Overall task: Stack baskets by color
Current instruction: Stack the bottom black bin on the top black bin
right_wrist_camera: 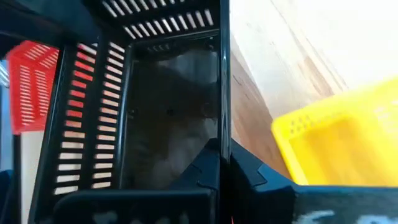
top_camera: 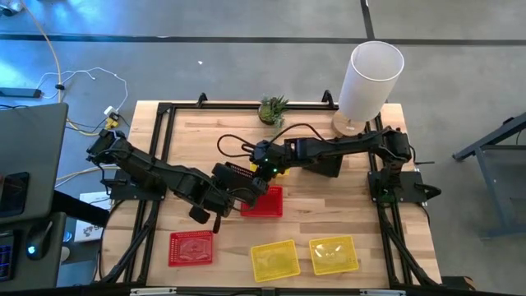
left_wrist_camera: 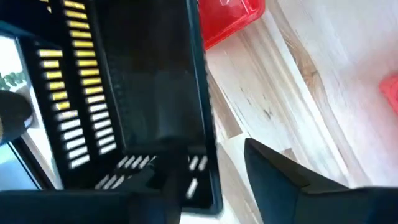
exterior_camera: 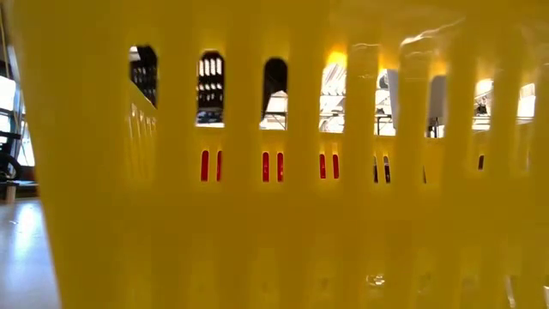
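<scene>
A black basket (top_camera: 238, 174) hangs tilted between my two grippers at mid-table. My right gripper (top_camera: 265, 164) is shut on one of its walls. My left gripper (top_camera: 245, 191) is open at the opposite side: the basket's wall (left_wrist_camera: 202, 124) stands between its fingers, and one finger (left_wrist_camera: 292, 180) is plainly apart from it. A red basket (top_camera: 265, 202) lies flat on the table just below, and a yellow one (right_wrist_camera: 336, 143) sits under the right arm. Another red basket (top_camera: 191, 247) and two yellow baskets (top_camera: 274, 260) (top_camera: 333, 254) lie along the near edge. My right gripper pinches the black basket's slotted side wall at its rim (right_wrist_camera: 224, 134), one finger inside the basket and one outside. The fingers come slanting down from the table's right side. The basket is tilted on edge; whether its lower part rests on anything, I cannot tell.
A tall white cylinder (top_camera: 370, 78) and a small green plant (top_camera: 273, 108) stand at the far edge. In the low view a yellow basket (exterior_camera: 274, 215) right before the camera blocks nearly everything. Bare wood lies at the table's far left and at the right beyond the near yellow baskets.
</scene>
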Controlling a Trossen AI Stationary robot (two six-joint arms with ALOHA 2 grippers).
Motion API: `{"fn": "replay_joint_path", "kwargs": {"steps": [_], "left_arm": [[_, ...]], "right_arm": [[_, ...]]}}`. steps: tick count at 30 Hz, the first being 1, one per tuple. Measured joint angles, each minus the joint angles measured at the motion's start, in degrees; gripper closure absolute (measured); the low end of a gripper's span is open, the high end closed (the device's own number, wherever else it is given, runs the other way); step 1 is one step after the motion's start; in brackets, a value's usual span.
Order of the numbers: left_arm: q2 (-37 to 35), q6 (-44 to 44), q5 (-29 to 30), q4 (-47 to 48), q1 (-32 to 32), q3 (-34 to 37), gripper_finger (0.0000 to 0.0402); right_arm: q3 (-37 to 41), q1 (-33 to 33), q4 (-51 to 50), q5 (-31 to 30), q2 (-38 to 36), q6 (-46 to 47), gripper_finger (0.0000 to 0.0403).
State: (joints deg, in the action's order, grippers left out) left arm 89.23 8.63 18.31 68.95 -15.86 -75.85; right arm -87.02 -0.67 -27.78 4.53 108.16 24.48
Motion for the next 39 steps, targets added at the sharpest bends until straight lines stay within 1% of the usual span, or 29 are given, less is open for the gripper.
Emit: {"fn": "replay_joint_path", "kwargs": {"steps": [5, 8, 12, 15, 18, 22, 28, 31, 35, 39], "left_arm": [[0.0, -0.5, 0.9, 0.0, -0.8, 0.0, 0.0246], [0.0, -0.5, 4.0, 0.0, -1.8, 0.0, 0.025], [0.0, -0.5, 9.3, 0.0, -2.8, 0.0, 0.0258], [0.0, -0.5, 11.3, 0.0, -3.2, 0.0, 0.0263], [0.0, -1.4, 11.3, 0.0, -3.3, 0.0, 0.0266], [0.0, -4.2, 10.9, 0.0, -3.3, 0.0, 0.0266], [0.0, -5.7, 10.6, 0.0, -3.3, 0.0, 0.0266], [0.0, -6.3, 10.6, 0.0, -3.3, 0.0, 0.0266], [0.0, -7.0, 10.6, 0.0, -3.3, 0.0, 0.0266], [0.0, -7.0, 10.6, 0.0, -3.3, 0.0, 0.0266]], "right_arm": [[0.0, -0.1, -2.5, 0.0, -0.7, -1.0, 0.0402], [0.0, 0.0, -4.8, -0.4, -1.9, -1.2, 0.0402], [0.0, 0.0, -8.6, -3.5, -4.0, -1.5, 0.0402], [0.0, -0.1, -11.8, -6.3, -5.9, -1.8, 0.0403], [0.0, -0.1, -14.8, -8.0, -7.7, -2.9, 0.0403], [0.0, 0.0, -18.7, -8.7, -10.3, -3.7, 0.0403], [0.0, 0.4, -23.1, -12.9, -13.6, -5.2, 0.0403], [0.4, 0.4, -25.6, -13.1, -15.1, -5.5, 0.0403], [2.8, 0.4, -27.7, -13.3, -17.1, -5.2, 0.0403], [7.3, 0.4, -27.7, -13.5, -20.4, -4.3, 0.0403]]}}
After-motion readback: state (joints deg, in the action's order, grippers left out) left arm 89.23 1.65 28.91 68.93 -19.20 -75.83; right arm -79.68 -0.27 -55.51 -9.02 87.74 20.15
